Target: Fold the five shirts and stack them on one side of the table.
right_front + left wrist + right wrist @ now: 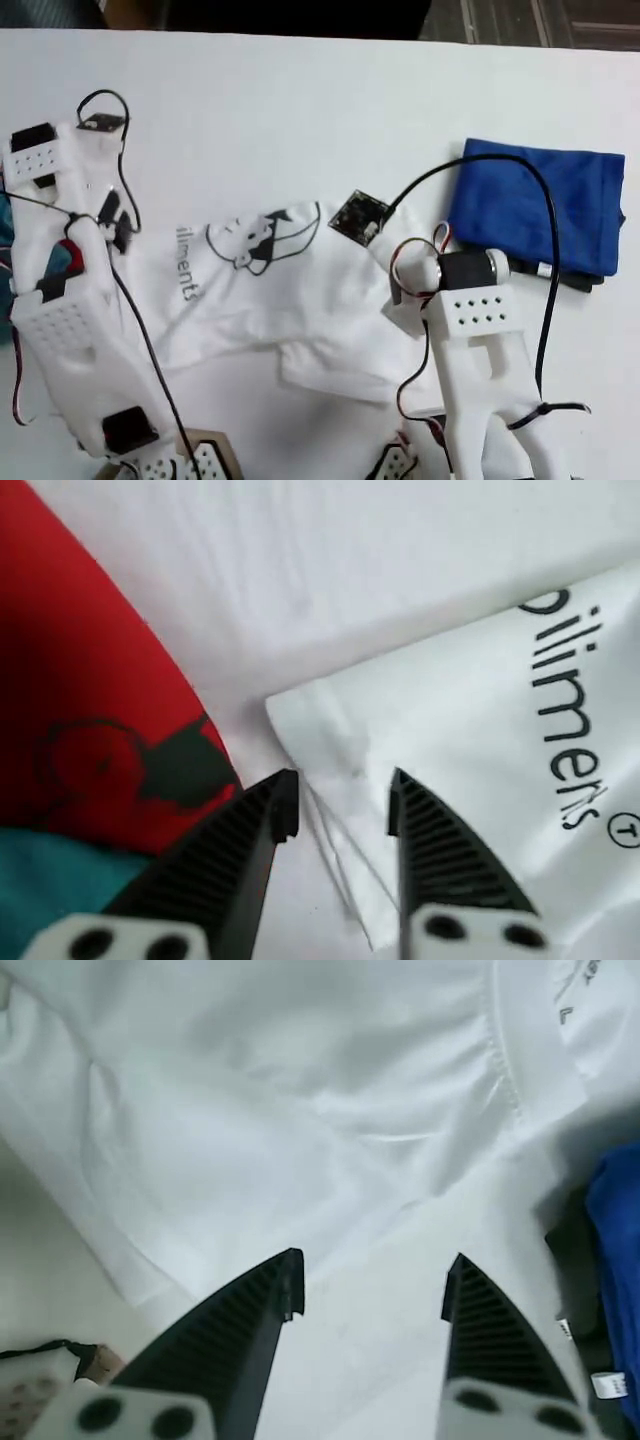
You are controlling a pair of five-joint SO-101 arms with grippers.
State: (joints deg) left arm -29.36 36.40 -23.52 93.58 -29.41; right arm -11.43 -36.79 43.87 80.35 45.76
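A white shirt (270,290) with a black print lies spread and rumpled in the middle of the table. In the left wrist view my left gripper (342,780) is open, its fingers straddling a corner of the white shirt (480,680), right beside a red shirt (80,680) that lies on a teal one (40,890). My right gripper (377,1260) is open just off the hem of the white shirt (300,1090), holding nothing. A folded blue shirt (530,205) rests at the table's right side, close to the right arm (470,320).
The red shirt (68,255) is mostly covered by the left arm (60,310) at the table's left edge. Black cables (545,250) run from the right arm across the blue shirt. The far part of the white table (300,100) is bare.
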